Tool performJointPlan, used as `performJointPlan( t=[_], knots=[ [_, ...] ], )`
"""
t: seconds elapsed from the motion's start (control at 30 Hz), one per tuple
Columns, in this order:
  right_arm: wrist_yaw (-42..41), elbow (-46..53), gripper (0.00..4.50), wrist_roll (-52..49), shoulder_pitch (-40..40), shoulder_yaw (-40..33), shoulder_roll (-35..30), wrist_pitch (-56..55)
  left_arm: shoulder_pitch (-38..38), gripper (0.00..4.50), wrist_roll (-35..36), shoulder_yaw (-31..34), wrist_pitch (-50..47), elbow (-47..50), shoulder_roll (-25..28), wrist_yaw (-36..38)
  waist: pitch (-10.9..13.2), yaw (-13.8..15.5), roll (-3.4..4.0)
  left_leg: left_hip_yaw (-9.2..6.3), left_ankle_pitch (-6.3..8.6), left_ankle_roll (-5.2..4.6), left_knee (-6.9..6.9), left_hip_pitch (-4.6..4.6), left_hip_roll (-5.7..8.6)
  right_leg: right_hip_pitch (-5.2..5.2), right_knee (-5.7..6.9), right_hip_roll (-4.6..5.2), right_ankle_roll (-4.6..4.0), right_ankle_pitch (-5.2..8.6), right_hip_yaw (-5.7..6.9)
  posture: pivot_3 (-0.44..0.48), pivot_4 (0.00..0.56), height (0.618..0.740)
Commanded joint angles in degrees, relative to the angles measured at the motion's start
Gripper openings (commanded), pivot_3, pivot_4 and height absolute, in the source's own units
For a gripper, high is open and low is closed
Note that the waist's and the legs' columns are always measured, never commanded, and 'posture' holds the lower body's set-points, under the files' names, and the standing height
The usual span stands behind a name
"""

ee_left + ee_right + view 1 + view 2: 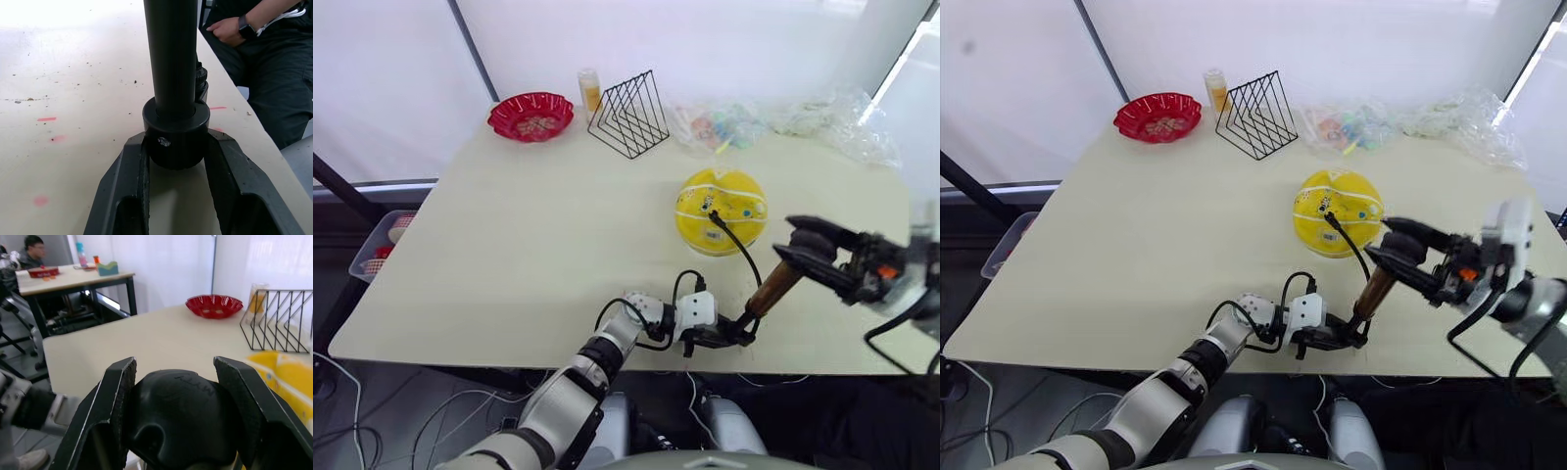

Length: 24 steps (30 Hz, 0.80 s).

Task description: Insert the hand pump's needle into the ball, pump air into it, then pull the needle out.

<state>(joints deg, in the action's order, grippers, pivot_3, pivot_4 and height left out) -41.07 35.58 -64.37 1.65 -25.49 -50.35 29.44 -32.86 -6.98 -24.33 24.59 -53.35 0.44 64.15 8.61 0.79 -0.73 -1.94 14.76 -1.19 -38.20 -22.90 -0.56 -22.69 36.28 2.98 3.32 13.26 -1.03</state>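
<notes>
Pump (773,288), one, held by two end effectors (729,333) (815,253).

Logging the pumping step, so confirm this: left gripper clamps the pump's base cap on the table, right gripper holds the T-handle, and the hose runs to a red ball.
One detail is wrong: the ball is yellow, as the left eye view shows. The rest holds: the left gripper clamps the hand pump at its base cap, the right gripper holds the T-handle, and the hose runs to the ball.

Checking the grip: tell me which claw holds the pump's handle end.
The right claw, shut on the black handle. The left claw grips the pump at its base cap on the table.
</notes>
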Motion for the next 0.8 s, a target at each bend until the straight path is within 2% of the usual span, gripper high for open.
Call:
performJointPlan(
  t=[0.03, 0.27, 0.43, 0.57, 0.8],
  knots=[
    [3.21, 0.59, 2.10, -4.71, -2.70, -7.12, -2.52, 1.76, 2.64, 1.10, -2.10, -2.90, -0.87, -1.66, 0.51, 3.00, 0.00, 0.02, 0.00, 0.01, 0.00, -0.01, 0.01, -0.01, 0.00, 0.00, -0.03, 0.00, 0.00, -0.01, 0.01, 0.000, 0.150, 0.740],
    [5.59, -1.04, 2.10, -12.43, -8.40, -12.37, -7.84, 6.08, 3.00, 1.10, -2.25, -2.96, -0.89, -1.15, 0.72, 3.09, 0.05, 0.03, -0.05, -0.02, 0.09, -0.15, 0.02, -0.06, 0.00, 0.01, -0.21, 0.04, 0.01, -0.03, -0.10, 0.000, 0.150, 0.740],
    [7.20, -0.51, 2.10, -13.48, -9.62, -11.96, -7.46, 7.35, 3.01, 1.10, -2.55, -2.95, -0.85, -1.38, 0.69, 2.35, 0.06, 0.05, -0.05, -0.03, 0.09, -0.16, 0.01, -0.12, 0.00, 0.00, -0.27, 0.07, 0.02, -0.04, -0.08, 0.000, 0.150, 0.740],
    [5.56, 1.81, 2.10, -4.86, -3.79, -7.41, -3.52, 6.45, 2.46, 1.10, -2.94, -2.91, -0.86, -2.22, 0.62, 1.14, 0.03, 0.12, -0.05, -0.04, 0.10, -0.18, 0.01, -0.10, 0.01, 0.03, -0.30, 0.06, 0.17, -0.12, -0.04, 0.000, 0.150, 0.740],
    [3.04, 4.65, 2.10, 11.61, 7.15, 4.34, 7.77, -2.94, 1.79, 1.10, -3.88, -3.03, -1.43, -3.42, 0.50, -0.74, -0.36, -0.09, 0.06, -0.04, 0.10, -0.18, -0.07, 0.15, -0.03, 0.23, -0.28, 0.00, 0.31, 0.07, -0.03, 0.000, 0.150, 0.740]
  ],
)
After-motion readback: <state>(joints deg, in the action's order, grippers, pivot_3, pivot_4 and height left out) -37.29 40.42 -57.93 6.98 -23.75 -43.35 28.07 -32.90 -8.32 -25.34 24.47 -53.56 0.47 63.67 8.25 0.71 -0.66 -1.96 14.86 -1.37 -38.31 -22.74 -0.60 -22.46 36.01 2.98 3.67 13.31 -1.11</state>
